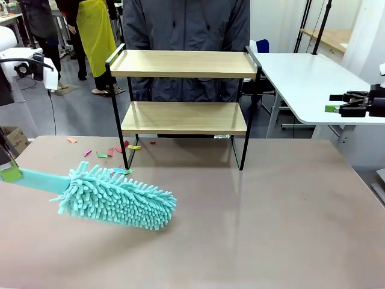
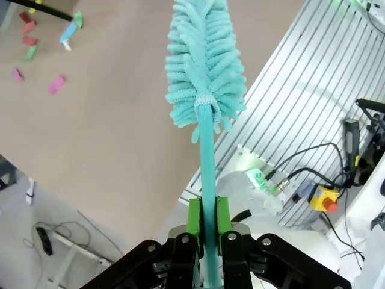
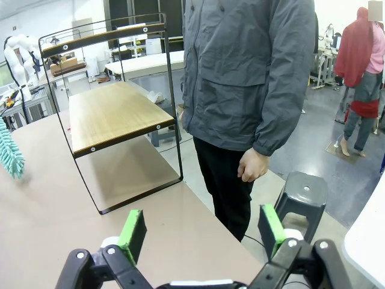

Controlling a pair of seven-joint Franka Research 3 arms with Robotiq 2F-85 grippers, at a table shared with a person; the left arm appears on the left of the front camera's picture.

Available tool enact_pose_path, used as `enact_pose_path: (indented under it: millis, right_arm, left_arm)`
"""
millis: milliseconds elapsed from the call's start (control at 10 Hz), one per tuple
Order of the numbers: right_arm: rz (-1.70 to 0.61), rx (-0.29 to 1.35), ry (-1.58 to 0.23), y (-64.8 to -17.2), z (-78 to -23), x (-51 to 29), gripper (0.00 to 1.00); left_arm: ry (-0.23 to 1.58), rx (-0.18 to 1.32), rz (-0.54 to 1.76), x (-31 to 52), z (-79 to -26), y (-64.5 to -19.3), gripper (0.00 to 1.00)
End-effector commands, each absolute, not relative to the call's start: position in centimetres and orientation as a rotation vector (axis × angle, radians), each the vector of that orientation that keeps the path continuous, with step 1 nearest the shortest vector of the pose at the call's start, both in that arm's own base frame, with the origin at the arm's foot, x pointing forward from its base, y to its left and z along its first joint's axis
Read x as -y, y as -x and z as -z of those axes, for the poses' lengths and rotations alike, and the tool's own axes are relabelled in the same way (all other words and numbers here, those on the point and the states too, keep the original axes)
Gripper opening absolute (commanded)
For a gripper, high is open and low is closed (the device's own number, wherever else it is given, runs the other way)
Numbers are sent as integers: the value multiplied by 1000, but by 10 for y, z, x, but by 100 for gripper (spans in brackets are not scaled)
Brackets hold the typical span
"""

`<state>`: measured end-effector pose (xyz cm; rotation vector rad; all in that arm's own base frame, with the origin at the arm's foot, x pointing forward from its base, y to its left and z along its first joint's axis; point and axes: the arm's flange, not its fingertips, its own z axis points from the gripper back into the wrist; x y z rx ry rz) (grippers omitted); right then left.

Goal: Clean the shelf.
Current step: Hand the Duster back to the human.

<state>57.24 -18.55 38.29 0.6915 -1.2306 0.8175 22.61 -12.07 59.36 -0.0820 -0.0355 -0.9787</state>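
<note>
Front view: my left gripper (image 1: 11, 174) is clenched on the handle of the duster (image 1: 114, 200). I cannot tell if its fluffy head touches the table. The shelf (image 1: 183, 117) stands beyond it and to its right, boards bare, with paper scraps (image 1: 111, 153) by its left leg. My right gripper (image 1: 332, 103) hangs far right, well apart from the shelf.

Left wrist view: the left gripper (image 2: 204, 218) pinches the duster (image 2: 204, 60) handle squarely, scraps (image 2: 57, 84) beyond.

Right wrist view: my right gripper (image 3: 201, 232) is released, with the shelf (image 3: 114, 111) ahead and a person (image 3: 246, 72) beside it.

Judgement: dusting is under way. The next move needs the head swung to a board.
</note>
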Motion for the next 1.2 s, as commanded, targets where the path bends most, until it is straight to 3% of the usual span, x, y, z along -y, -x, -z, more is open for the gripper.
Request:
enact_pose_path:
  millis: [0,600,800,1100]
  right_arm:
    - [-800,1218,-678,-571,-390,181,100]
    - [-818,1231,-691,-572,-383,186,100]
    - [-896,1239,-709,-574,-446,186,100]
    - [-1029,1132,-869,-556,-523,151,100]
  left_arm:
    - [88,37,974,120,-595,-223,13]
    - [88,37,974,120,-595,-223,13]
    - [62,40,951,117,-595,-232,13]
    - [135,160,1000,126,-585,-256,13]
